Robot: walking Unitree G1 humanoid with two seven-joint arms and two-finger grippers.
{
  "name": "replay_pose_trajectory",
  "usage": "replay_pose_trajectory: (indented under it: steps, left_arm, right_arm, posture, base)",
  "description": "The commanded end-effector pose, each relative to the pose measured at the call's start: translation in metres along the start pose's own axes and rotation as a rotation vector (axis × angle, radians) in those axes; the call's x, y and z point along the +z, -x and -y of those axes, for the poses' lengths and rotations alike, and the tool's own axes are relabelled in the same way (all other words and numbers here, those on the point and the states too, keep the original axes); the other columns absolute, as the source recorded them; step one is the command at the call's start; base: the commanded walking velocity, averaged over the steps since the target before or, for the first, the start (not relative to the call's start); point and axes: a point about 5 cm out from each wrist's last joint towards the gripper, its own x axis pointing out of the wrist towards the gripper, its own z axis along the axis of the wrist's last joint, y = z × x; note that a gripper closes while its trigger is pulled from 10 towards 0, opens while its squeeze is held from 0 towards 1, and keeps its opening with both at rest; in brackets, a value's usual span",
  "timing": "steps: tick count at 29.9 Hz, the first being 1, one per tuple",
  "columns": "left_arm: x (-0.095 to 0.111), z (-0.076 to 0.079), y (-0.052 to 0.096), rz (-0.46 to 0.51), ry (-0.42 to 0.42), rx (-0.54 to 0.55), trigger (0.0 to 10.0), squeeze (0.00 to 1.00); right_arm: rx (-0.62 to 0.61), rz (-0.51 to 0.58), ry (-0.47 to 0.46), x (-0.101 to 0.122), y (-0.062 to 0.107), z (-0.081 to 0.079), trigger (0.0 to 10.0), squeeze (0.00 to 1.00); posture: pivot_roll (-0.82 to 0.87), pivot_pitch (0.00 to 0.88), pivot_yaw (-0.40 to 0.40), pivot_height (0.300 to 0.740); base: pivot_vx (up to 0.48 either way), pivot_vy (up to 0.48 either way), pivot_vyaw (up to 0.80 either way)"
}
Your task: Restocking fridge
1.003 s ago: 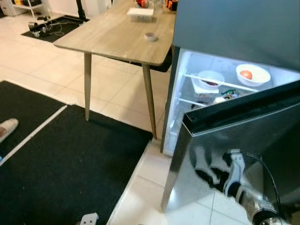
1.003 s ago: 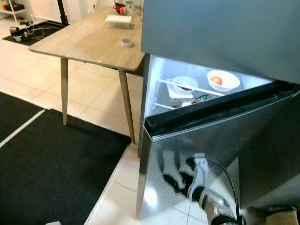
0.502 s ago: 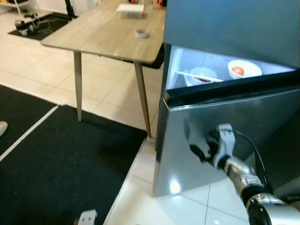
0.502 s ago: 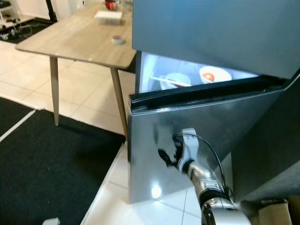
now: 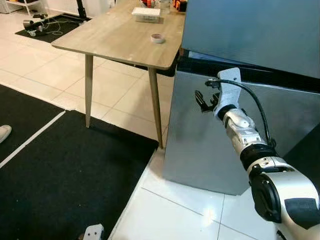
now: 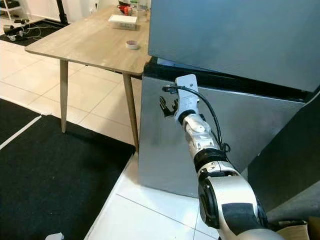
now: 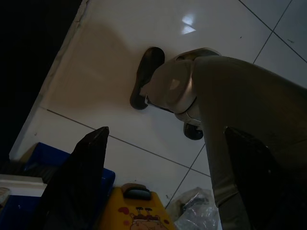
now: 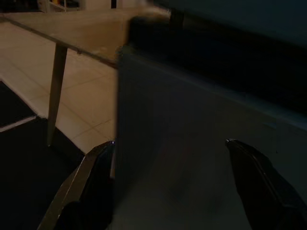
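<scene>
The fridge's lower steel door (image 5: 220,145) stands almost shut under the dark grey upper door (image 5: 250,30). My right gripper (image 5: 202,101) is stretched forward, its open black fingers (image 6: 165,106) against the upper left part of the steel door with nothing between them. In the right wrist view the right gripper (image 8: 170,143) faces the door's flat front, with the door's edge and the table leg beside it. My left gripper (image 7: 166,130) hangs open and idle over the white floor tiles, close to my own leg.
A wooden table (image 5: 115,40) stands left of the fridge, holding a tape roll (image 5: 157,38) and a white box (image 5: 146,14). A black mat (image 5: 60,170) covers the floor on the left, with a shoe (image 5: 4,132) at its edge. A yellow item (image 7: 136,213) and a blue box (image 7: 29,163) lie by my feet.
The lower fridge door has swung from wider open to almost shut, hiding the lit shelves and bowls. My right gripper rose and moved forward with the door.
</scene>
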Motion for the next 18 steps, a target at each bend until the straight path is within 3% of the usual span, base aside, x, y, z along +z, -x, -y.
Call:
replay_pose_trajectory:
  steps: [1, 4, 6, 8, 9, 12, 18]
  left_arm:
    - [-0.012, 0.006, -0.001, -0.045, 0.013, -0.019, 10.0, 0.00]
    - [-0.012, 0.006, -0.001, -0.046, 0.008, -0.019, 10.0, 0.00]
    - [-0.011, 0.006, -0.001, -0.046, 0.003, -0.020, 10.0, 0.00]
    - [-0.011, 0.006, -0.001, -0.045, -0.002, -0.021, 10.0, 0.00]
    - [-0.010, 0.006, -0.001, -0.045, -0.012, -0.022, 10.0, 0.00]
    - [-0.009, 0.006, -0.001, -0.043, -0.017, -0.022, 10.0, 0.00]
    - [-0.006, 0.008, -0.003, -0.037, -0.021, -0.025, 10.0, 0.00]
  right_arm:
    - [-0.001, -0.048, -0.004, -0.014, 0.006, 0.002, 10.0, 0.00]
    - [0.035, -0.180, 0.021, -0.056, 0.026, -0.001, 10.0, 0.00]
    - [0.041, -0.292, 0.023, -0.090, 0.047, -0.001, 10.0, 0.00]
    - [0.022, -0.406, -0.030, -0.122, 0.072, 0.002, 10.0, 0.00]
    - [-0.025, -0.531, -0.086, -0.153, 0.102, 0.008, 10.0, 0.00]
    - [-0.056, -0.622, -0.130, -0.175, 0.128, 0.011, 10.0, 0.00]
    - [-0.133, -0.915, -0.161, -0.226, 0.209, 0.012, 10.0, 0.00]
  posture:
    - [0.11, 0.047, -0.105, 0.740]
    - [0.11, 0.047, -0.103, 0.740]
    - [0.11, 0.046, -0.098, 0.740]
    - [0.10, 0.045, -0.092, 0.740]
    - [0.09, 0.043, -0.088, 0.740]
    - [0.09, 0.041, -0.085, 0.740]
    - [0.08, 0.038, -0.094, 0.740]
  base:
    - [0.000, 0.000, 0.00]
    - [0.000, 0.000, 0.00]
    - [0.000, 0.000, 0.00]
    - [0.000, 0.000, 0.00]
    - [0.000, 0.000, 0.00]
    - [0.000, 0.000, 0.00]
    - [0.000, 0.000, 0.21]
